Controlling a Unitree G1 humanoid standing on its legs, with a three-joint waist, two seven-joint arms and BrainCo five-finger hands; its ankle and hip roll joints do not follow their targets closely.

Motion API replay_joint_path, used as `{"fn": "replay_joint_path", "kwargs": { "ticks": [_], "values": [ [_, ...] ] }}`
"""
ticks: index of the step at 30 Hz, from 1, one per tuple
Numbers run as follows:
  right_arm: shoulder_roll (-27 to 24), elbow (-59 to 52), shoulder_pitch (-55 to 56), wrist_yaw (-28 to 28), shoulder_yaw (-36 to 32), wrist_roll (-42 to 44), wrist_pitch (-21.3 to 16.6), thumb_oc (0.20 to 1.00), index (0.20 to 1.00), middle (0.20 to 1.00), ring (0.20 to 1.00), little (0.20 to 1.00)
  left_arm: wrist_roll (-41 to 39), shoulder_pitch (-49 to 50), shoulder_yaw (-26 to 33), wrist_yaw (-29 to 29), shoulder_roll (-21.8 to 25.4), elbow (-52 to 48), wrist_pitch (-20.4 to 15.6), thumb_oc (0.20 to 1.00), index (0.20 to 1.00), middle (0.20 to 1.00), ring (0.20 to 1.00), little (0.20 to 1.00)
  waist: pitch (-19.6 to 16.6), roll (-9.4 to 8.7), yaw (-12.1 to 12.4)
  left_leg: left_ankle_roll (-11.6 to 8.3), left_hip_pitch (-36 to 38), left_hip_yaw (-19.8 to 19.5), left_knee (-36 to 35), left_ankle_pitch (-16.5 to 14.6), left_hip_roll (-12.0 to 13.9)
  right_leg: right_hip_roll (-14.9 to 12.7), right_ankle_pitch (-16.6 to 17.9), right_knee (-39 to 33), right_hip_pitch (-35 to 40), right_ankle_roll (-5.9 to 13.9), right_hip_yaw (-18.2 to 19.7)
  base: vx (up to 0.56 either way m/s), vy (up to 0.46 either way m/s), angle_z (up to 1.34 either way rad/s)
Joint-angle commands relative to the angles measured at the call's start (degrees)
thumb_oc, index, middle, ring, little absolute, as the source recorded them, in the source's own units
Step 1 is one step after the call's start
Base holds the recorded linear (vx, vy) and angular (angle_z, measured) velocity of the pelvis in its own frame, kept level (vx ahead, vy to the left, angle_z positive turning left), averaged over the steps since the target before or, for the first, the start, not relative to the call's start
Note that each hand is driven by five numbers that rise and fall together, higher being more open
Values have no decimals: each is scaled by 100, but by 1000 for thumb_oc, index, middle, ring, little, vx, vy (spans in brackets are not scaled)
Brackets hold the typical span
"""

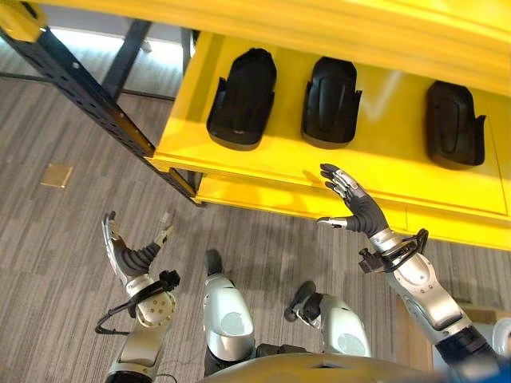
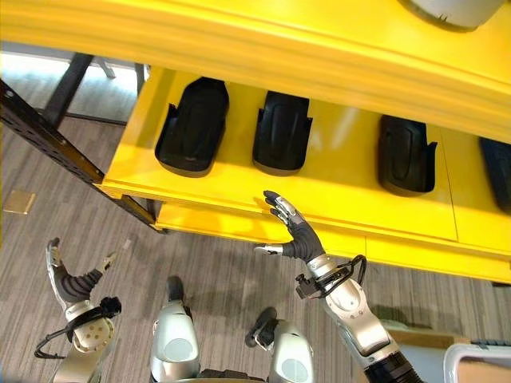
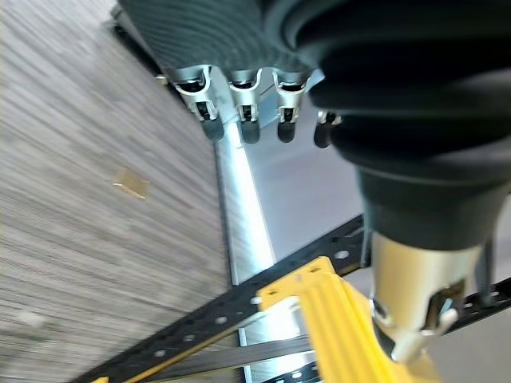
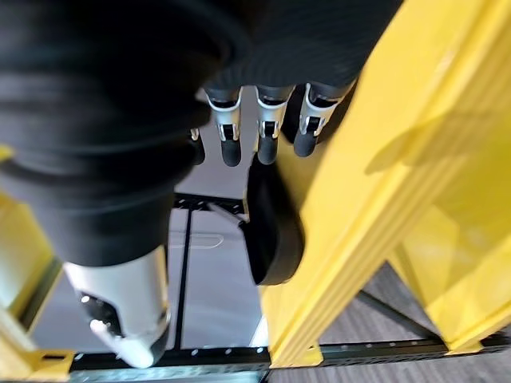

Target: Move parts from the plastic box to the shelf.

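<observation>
Hovering right hand (image 1: 361, 209) at mid-frame, fingers spread and empty, beside the yellow shelf (image 1: 375, 171), so probably easing back clear of black parts (image 1: 330, 102).

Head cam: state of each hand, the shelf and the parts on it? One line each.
left hand: open, empty, well above the floor.
right hand: open, empty, raised at the shelf's front edge.
yellow shelf: holds black parts side by side.
left black part: lying on the shelf.
middle black part: lying on the shelf.
right black part: lying on the shelf, apart from the other two.
</observation>
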Motion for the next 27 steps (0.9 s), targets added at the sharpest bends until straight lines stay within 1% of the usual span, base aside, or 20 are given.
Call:
{"fn": "replay_joint_path", "kwargs": {
  "ticks": [1,2,3,5,6,7,9,10,11,12,15,16,17,19,20,21,22,24,25,27],
  "values": [
    [77,-121,-170,162,-167,213,-38,1000,1000,1000,1000,1000,-294,106,-5,-499,247,99,-58,1000,1000,1000,1000,1000,23,-178,-41,-139,-90,440,420,-209,143,319,64,-875,910,180,-439,15,27,25],
    [64,-148,-152,183,-173,252,23,1000,1000,1000,1000,1000,-356,98,-26,-694,192,226,-70,1000,1000,1000,1000,1000,-9,-144,-98,-191,-40,571,394,-82,214,319,78,-905,933,187,-480,-18,130,48],
    [29,-218,-73,177,-219,440,185,1000,1000,1000,1000,1000,-768,15,-205,-1279,87,467,8,1000,1000,1000,1000,1000,-81,-87,-303,-148,94,958,531,-123,322,231,114,-905,933,228,-558,-29,150,50],
    [25,-228,-67,180,-263,403,216,1000,1000,1000,1000,1000,-930,-28,-226,-1489,39,565,41,1000,1000,1000,1000,1000,-96,-50,-328,-83,87,880,705,-239,248,195,99,-854,896,234,-487,-59,277,57],
    [18,-196,-183,177,-294,382,269,1000,1000,1000,1000,1000,-850,-124,-254,-1615,-66,723,-14,1000,1000,1000,1000,1000,-128,9,-318,130,50,621,948,-632,-82,134,80,-727,830,272,-287,-85,492,47],
    [24,-179,-275,146,-303,460,316,1000,1000,1000,1000,1000,-806,-225,-285,-1695,-57,753,-35,1000,1000,1000,1000,1000,-160,49,-336,280,133,610,877,-864,-315,63,79,-636,789,348,-194,-63,527,16],
    [39,-200,-272,87,-336,498,374,1000,1000,1000,1000,1000,-789,-304,-332,-1766,-13,713,29,1000,1000,1000,1000,1000,-201,95,-360,293,182,577,732,-883,-441,43,114,-639,781,405,-104,10,419,-37],
    [77,-149,-275,-10,-430,539,390,1000,1000,1000,1000,1000,-809,-423,-429,-1895,33,757,80,1000,1000,1000,1000,1000,-252,143,-383,342,158,463,769,-985,-612,23,209,-721,850,486,95,38,486,-23],
    [115,-108,-294,-31,-466,559,384,1000,1000,1000,1000,1000,-788,-480,-486,-1935,55,744,117,1000,1000,1000,1000,1000,-262,163,-401,391,189,432,772,-1037,-700,-3,256,-749,872,539,194,39,691,-3],
    [218,-23,-290,-38,-531,617,319,1000,1000,1000,1000,1000,-642,-580,-579,-2024,144,714,175,1000,1000,1000,1000,1000,-308,198,-441,487,298,449,639,-1064,-875,-89,432,-849,875,685,295,21,524,5],
    [348,40,-277,-102,-561,559,255,1000,1000,1000,1000,1000,-434,-721,-697,-2115,278,647,283,1000,1000,1000,1000,1000,-380,235,-481,583,471,491,358,-1063,-1106,-231,801,-1060,817,826,375,11,429,4],
    [403,66,-265,-166,-571,532,238,1000,1000,1000,1000,1000,-377,-793,-750,-2156,351,618,375,1000,1000,1000,1000,1000,-397,248,-502,637,540,532,196,-1069,-1228,-309,1006,-1171,770,887,384,-19,373,10],
    [430,85,-302,-223,-555,519,218,1000,1000,1000,1000,1000,-350,-816,-773,-2172,375,619,391,1000,1000,1000,1000,1000,-396,246,-486,651,602,599,71,-1041,-1266,-364,1163,-1229,726,899,304,-33,314,6],
    [474,103,-378,-297,-522,502,225,1000,1000,1000,1000,1000,-281,-828,-792,-2178,367,641,343,1000,1000,1000,1000,1000,-389,241,-409,637,728,813,-165,-982,-1289,-521,1461,-1335,682,946,-86,-43,200,-12],
    [491,111,-383,-268,-517,495,225,1000,1000,1000,1000,1000,-290,-830,-794,-2166,361,658,345,1000,1000,1000,1000,1000,-384,247,-392,652,764,871,-224,-973,-1302,-554,1530,-1319,651,952,-187,-25,183,-26],
    [492,110,-376,-227,-525,512,232,1000,1000,1000,1000,1000,-302,-836,-793,-2158,341,693,346,1000,1000,1000,1000,1000,-392,253,-398,660,789,905,-298,-947,-1324,-512,1492,-1309,640,945,-216,58,236,-54],
    [451,70,-313,-129,-558,542,288,1000,1000,1000,1000,1000,-354,-824,-801,-2227,286,751,387,1000,1000,1000,1000,1000,-415,243,-440,627,827,979,-402,-858,-1348,-244,1277,-1341,674,862,-243,105,233,-59],
    [385,-46,-277,-82,-652,553,465,1000,1000,1000,1000,1000,-405,-716,-841,-2336,192,775,433,1000,1000,1000,1000,1000,-452,180,-457,623,782,1127,-497,-730,-1392,146,1056,-1503,828,727,-316,190,178,-75],
    [333,-72,-245,-14,-706,634,512,1000,1000,1000,1000,1000,-465,-680,-884,-2347,168,787,474,1000,1000,1000,1000,1000,-477,143,-546,593,732,1113,-535,-668,-1432,428,987,-1676,906,630,-64,211,61,-63],
    [295,-61,-189,41,-759,704,509,1000,1000,1000,1000,1000,-496,-641,-934,-2339,149,823,465,1000,1000,1000,1000,1000,-500,95,-629,553,663,1101,-505,-652,-1456,645,1018,-1977,993,548,184,179,-34,-17]
  ]
}}
